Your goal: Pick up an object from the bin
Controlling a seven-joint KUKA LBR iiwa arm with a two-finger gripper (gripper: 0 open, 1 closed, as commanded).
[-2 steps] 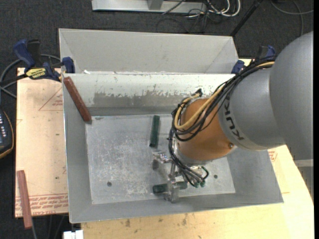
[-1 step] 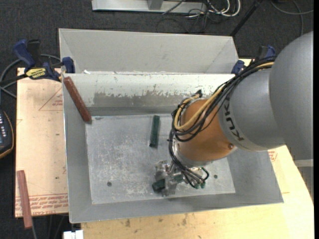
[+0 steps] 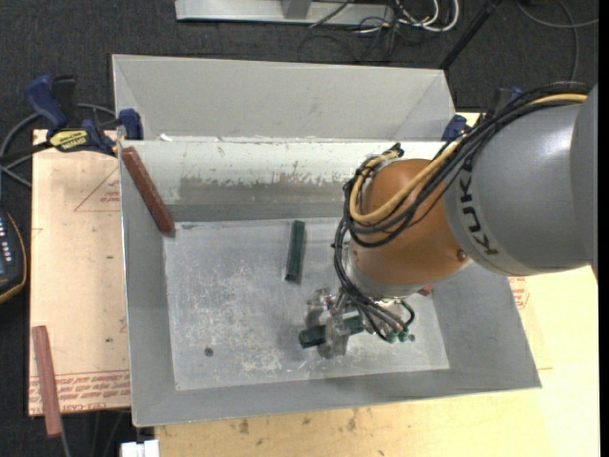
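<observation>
One gripper (image 3: pixel 325 336) low near front edge of bin (image 3: pixel 145 350), grasp unclear, dark green bar (image 3: pixel 295 250) just behind, left floor open.

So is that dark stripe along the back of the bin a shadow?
Camera view: probably yes; the dark band lies along the bottom of the back wall, which is brighter above. Camera view too: the arm's grey shell has a soft shine, and the bin floor shows pale scuffs, not glare.

Your arm (image 3: pixel 538 188), 1 fat grey rounded link with black KUKA lettering, glossy orange wrist cover (image 3: pixel 409 241), yellow and black cables (image 3: pixel 354 198) looped over it, small metal claw (image 3: pixel 325 334) with green fittings.
</observation>
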